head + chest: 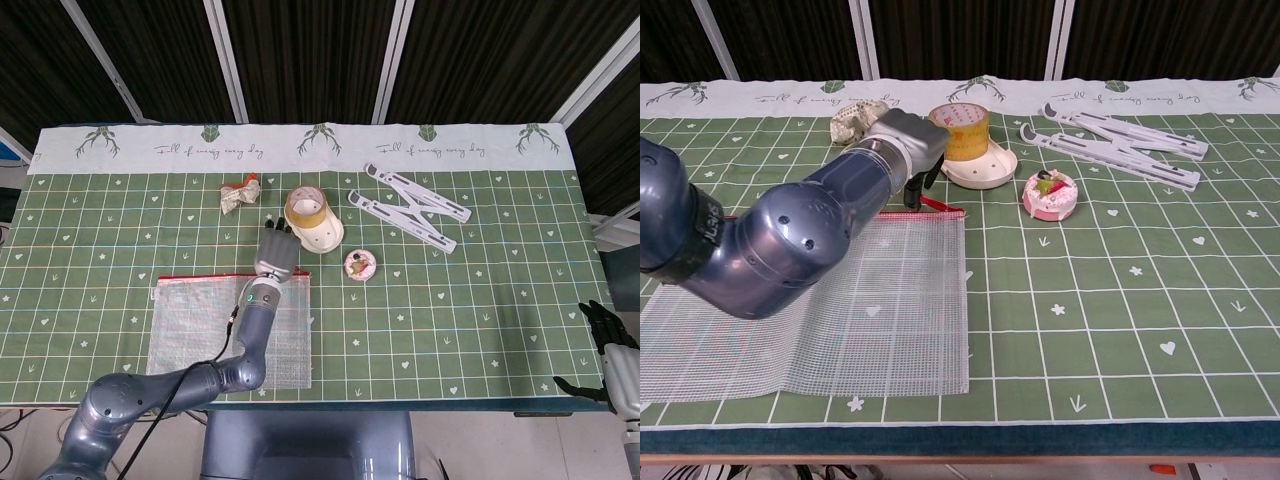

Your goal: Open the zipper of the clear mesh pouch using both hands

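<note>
The clear mesh pouch (195, 335) lies flat at the table's front left, also seen in the chest view (880, 310). Its red zipper (190, 277) runs along the far edge. The red pull tab (937, 205) lies at the zipper's right end, just beyond the pouch corner. My left hand (277, 252) hovers over that top right corner, fingers stretched away from me and holding nothing; in the chest view the dark fingertips (912, 188) point down beside the tab. My right hand (608, 352) hangs off the table's right edge, fingers apart and empty.
A roll of yellow tape (305, 207) sits in a white dish (326, 238) just beyond the left hand. A small pink toy cake (360, 264) lies to its right, a white folding stand (410, 207) further back right, a patterned fabric bow back left.
</note>
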Tool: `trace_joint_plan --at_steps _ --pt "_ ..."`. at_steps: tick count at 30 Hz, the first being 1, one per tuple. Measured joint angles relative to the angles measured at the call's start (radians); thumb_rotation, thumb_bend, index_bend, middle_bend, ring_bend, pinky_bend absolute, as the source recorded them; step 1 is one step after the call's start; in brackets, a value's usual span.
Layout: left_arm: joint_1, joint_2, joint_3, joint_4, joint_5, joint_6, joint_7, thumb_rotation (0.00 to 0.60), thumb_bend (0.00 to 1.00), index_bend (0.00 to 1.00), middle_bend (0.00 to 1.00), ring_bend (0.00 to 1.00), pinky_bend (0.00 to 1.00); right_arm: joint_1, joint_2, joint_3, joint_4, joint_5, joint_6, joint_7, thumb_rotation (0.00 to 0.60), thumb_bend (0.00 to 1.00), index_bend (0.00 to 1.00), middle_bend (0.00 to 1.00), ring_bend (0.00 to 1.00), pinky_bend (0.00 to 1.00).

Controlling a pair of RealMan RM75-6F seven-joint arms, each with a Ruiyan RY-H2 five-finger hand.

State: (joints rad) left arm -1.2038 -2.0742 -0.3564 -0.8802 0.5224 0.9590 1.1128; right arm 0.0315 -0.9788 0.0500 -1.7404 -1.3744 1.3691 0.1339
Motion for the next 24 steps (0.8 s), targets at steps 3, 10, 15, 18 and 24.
trace_joint_plan --at_steps 3,10,15,18,24 --pt "-0.009 -0.016 -0.005 0.028 -0.002 -0.007 0.005 0.6 0.26 0.49 0.28 0.12 0.23 0.0 0.002 -0.001 -0.002 0.0 -0.003 0.003 0.6 0.16 0.0 0.0 0.0 0.2" --pt "-0.015 -0.039 -0.011 0.063 -0.007 -0.025 0.018 0.6 0.27 0.52 0.28 0.12 0.23 0.0 0.003 0.0 -0.004 0.001 -0.003 0.005 0.6 0.17 0.0 0.0 0.0 0.2" --pt "-0.007 -0.038 -0.007 0.062 -0.006 -0.026 0.029 0.6 0.27 0.53 0.28 0.12 0.23 0.0 0.004 -0.001 -0.006 0.001 -0.004 0.008 0.6 0.17 0.0 0.0 0.0 0.2" --pt "-0.002 -0.036 -0.006 0.056 -0.007 -0.027 0.037 0.6 0.28 0.55 0.28 0.12 0.23 0.0 0.004 0.0 -0.007 0.001 -0.004 0.011 0.6 0.17 0.0 0.0 0.0 0.2" --pt "0.006 -0.028 -0.005 0.037 0.001 -0.026 0.034 0.6 0.36 0.58 0.28 0.12 0.23 0.0 0.005 -0.001 -0.008 -0.002 -0.003 0.012 0.6 0.17 0.0 0.0 0.0 0.2"
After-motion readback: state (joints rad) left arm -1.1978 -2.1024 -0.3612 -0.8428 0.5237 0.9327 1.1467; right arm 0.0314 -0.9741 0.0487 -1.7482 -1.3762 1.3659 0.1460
